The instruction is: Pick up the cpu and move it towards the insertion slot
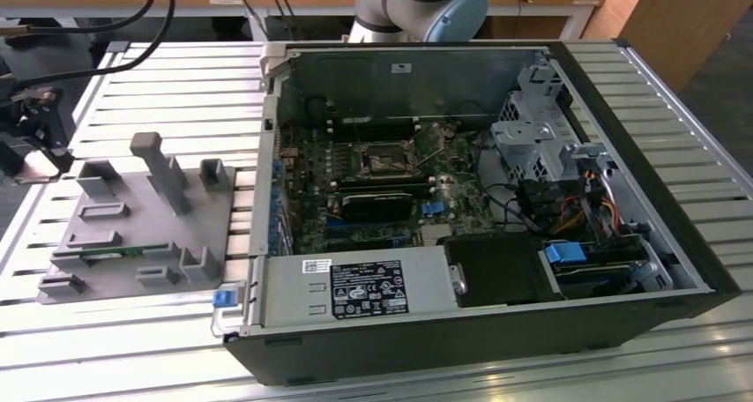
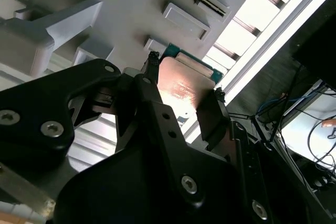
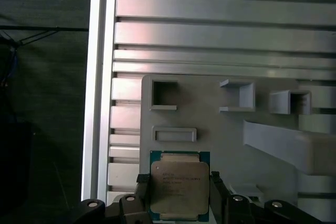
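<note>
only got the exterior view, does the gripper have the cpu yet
Observer: Yes. In both wrist views the gripper is shut on the cpu, gripping two opposite edges.
Operator: which way up
Observer: Its silvery lid faces the first wrist camera, with a green rim around it.
Operator: clear of the tray
Observer: It is over the grey tray, next to a small rectangular pocket. I cannot tell whether it is lifted.

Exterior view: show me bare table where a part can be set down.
Bare slats lie behind the tray beside the computer case, in front of the tray, and on the exterior view's right of the case. The tray, with posts and pockets, and the case's inside are crowded. The jaws hold the chip.
</note>
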{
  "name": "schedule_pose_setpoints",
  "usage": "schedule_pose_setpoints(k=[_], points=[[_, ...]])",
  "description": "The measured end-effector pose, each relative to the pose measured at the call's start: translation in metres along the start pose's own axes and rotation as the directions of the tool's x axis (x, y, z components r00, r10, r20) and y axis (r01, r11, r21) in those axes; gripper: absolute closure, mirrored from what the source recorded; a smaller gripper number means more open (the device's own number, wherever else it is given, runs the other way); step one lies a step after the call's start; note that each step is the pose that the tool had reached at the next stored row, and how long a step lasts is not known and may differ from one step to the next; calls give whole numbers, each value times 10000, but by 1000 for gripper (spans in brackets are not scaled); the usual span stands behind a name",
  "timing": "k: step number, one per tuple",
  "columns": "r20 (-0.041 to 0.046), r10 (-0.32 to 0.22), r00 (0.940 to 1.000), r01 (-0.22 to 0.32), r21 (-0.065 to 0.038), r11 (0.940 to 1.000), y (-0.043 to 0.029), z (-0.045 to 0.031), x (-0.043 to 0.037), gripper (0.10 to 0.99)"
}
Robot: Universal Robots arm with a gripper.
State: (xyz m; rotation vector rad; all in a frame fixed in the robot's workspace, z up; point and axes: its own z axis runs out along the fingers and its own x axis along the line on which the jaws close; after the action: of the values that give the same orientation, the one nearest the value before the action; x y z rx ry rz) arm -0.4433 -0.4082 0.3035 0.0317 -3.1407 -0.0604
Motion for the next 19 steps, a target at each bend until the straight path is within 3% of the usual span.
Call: schedule_pose_setpoints(k=[7,19], points=[[0,0,10000,0,0,10000,3,-79,0,549],[0,0,10000,0,1,10000,2,-84,-76,549]])
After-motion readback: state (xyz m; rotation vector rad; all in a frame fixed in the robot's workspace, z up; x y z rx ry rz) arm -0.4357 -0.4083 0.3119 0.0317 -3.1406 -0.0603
